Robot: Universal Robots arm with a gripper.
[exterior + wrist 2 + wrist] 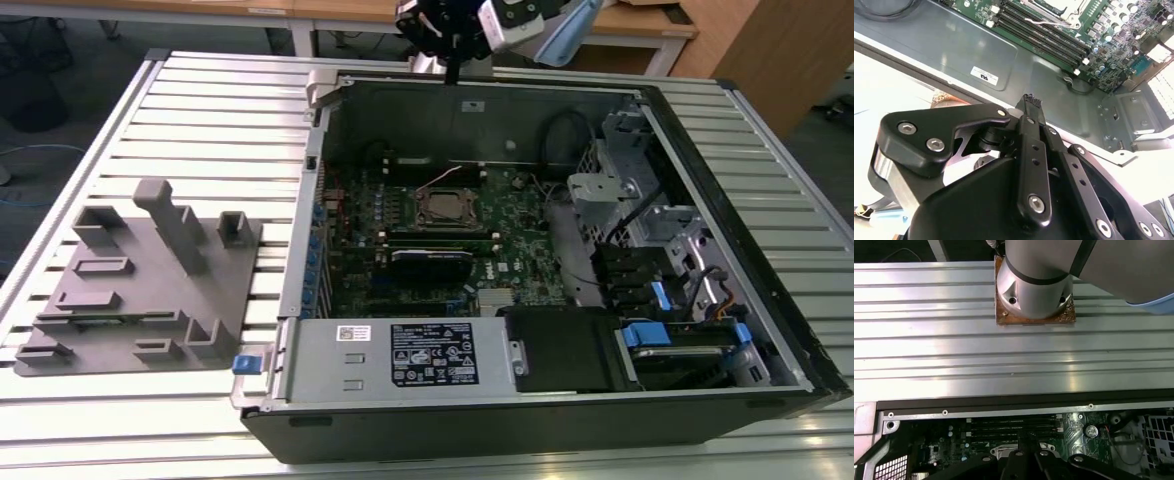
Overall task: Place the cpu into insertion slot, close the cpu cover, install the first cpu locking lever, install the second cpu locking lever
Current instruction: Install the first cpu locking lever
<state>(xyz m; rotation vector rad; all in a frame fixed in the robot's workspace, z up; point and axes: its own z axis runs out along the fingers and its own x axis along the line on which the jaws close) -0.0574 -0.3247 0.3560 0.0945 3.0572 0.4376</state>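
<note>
The open computer case [534, 420] lies on its side on a slatted metal table. On its green board sits the insertion slot [445, 209], a square socket with a silvery rim and a pale grey metal middle; its edge also appears in the second wrist view [1056, 6], with a thin wire lever beside it. I cannot tell how the cpu cover stands, and the cpu is in the socket. My gripper [454, 68] hangs high above the case's far wall, well clear of the socket. Its fingertips [1029, 98] meet with nothing visible between them.
A grey moulded fixture [134, 290] with posts and pockets lies on the table [200, 100] at the exterior view's left. Long black memory slots [1044, 35] run beside the socket. Drive cages [654, 230] and a labelled silver box [400, 355] crowd the case. The arm's base [1034, 280] stands behind it.
</note>
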